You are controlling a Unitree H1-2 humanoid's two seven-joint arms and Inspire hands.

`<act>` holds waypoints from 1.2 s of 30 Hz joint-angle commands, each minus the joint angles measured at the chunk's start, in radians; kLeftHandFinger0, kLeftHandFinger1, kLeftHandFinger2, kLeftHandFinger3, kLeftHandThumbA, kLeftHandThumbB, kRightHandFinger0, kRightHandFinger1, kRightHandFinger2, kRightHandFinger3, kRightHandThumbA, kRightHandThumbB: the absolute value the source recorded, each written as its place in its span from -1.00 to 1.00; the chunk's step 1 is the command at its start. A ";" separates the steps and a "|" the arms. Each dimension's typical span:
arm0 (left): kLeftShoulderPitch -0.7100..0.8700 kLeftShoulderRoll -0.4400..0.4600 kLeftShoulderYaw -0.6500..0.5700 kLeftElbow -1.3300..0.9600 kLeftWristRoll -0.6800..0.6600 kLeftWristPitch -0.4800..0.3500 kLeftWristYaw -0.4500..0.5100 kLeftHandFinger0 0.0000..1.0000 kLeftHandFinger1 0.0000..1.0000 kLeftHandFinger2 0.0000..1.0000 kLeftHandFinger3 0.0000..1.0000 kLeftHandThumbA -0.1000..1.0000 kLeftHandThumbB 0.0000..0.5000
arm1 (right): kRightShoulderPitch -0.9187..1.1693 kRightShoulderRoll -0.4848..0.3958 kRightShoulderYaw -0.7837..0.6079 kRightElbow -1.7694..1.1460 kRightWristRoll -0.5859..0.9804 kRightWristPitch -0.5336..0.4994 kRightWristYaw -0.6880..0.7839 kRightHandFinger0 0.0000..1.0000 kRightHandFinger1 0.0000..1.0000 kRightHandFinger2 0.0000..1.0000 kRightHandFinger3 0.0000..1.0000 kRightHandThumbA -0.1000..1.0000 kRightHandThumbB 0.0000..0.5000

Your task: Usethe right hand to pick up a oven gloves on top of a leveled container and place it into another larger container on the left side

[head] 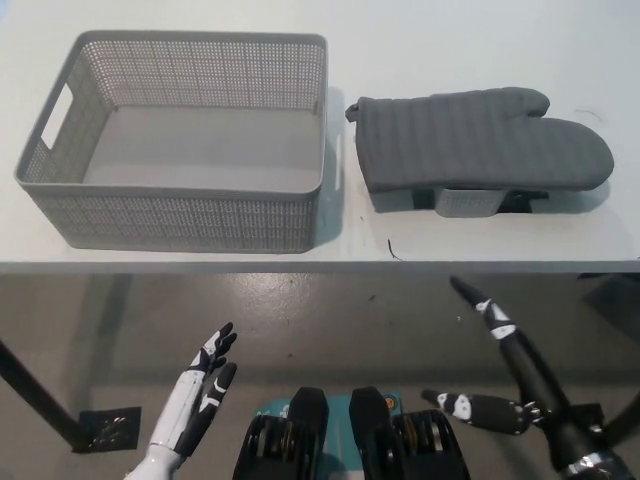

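a: grey quilted mitt [480,140], lying flat on a small grey box [468,203] at the right of the white tabletop [500,245]. the box is mostly hidden under it.

b: which way does it run?

a: long axis left to right, cuff toward the basket [180,215], rounded tip toward the right edge, thumb on the far side.

b: and the right robot hand [495,385]?

a: low, below the near edge of the tabletop, released, gripping nothing, fingers spread, one pointing up toward the mitt. the mitt lies ahead of it, across the edge and well apart.

b: the left robot hand [200,395]?

a: resting at the lower left, also empty with fingers apart. it sits under the basket, so the right one is clearly nearer the mitt.

b: so the move?

a: my guess: reach forward and up over the edge, come down across the mitt's short side, then carry it left. the basket stands just beside the cuff and holds nothing.
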 commanded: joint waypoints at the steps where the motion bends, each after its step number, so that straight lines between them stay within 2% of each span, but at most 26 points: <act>1: -0.016 0.012 0.003 -0.013 -0.041 -0.104 -0.016 1.00 1.00 1.00 1.00 1.00 -0.17 | -0.029 -0.057 -0.083 -0.181 -0.303 0.036 -0.086 1.00 1.00 1.00 1.00 1.00 -0.23; 6: -0.015 0.008 0.006 -0.016 -0.051 -0.101 -0.014 1.00 1.00 1.00 1.00 1.00 -0.25 | -0.073 -0.115 -0.149 -0.237 -0.376 0.123 -0.037 1.00 1.00 1.00 1.00 1.00 -0.19; 9: -0.017 0.008 0.005 -0.011 -0.051 -0.102 -0.014 1.00 1.00 1.00 1.00 1.00 -0.22 | -0.098 -0.140 -0.170 -0.221 -0.424 0.147 -0.035 1.00 1.00 1.00 1.00 1.00 -0.37; 12: -0.018 0.006 0.005 -0.006 -0.056 -0.108 -0.015 1.00 1.00 1.00 1.00 1.00 -0.21 | -0.133 -0.164 -0.183 -0.173 -0.475 0.165 -0.050 1.00 1.00 1.00 1.00 1.00 -0.40; 18: -0.020 0.006 0.002 0.001 -0.060 -0.113 -0.019 1.00 1.00 1.00 1.00 1.00 -0.24 | -0.230 -0.223 -0.174 -0.018 -0.544 0.200 -0.072 1.00 1.00 1.00 1.00 1.00 -0.25; 20: -0.020 0.006 0.002 0.001 -0.060 -0.110 -0.019 1.00 1.00 1.00 1.00 1.00 -0.17 | -0.260 -0.237 -0.160 0.028 -0.575 0.218 -0.071 1.00 1.00 1.00 1.00 1.00 -0.16; 25: -0.017 0.004 0.005 0.003 -0.063 -0.113 -0.022 1.00 1.00 1.00 1.00 1.00 -0.24 | -0.337 -0.250 -0.124 0.177 -0.627 0.228 -0.126 1.00 1.00 1.00 1.00 1.00 -0.16; 29: -0.018 0.005 0.006 0.012 -0.065 -0.121 -0.023 1.00 1.00 1.00 1.00 1.00 -0.25 | -0.394 -0.252 -0.106 0.297 -0.620 0.215 -0.170 1.00 1.00 1.00 1.00 1.00 0.08; 36: -0.017 0.006 0.006 0.008 -0.064 -0.114 -0.023 1.00 1.00 1.00 1.00 1.00 -0.23 | -0.477 -0.243 -0.072 0.433 -0.623 0.216 -0.222 1.00 1.00 1.00 1.00 1.00 0.10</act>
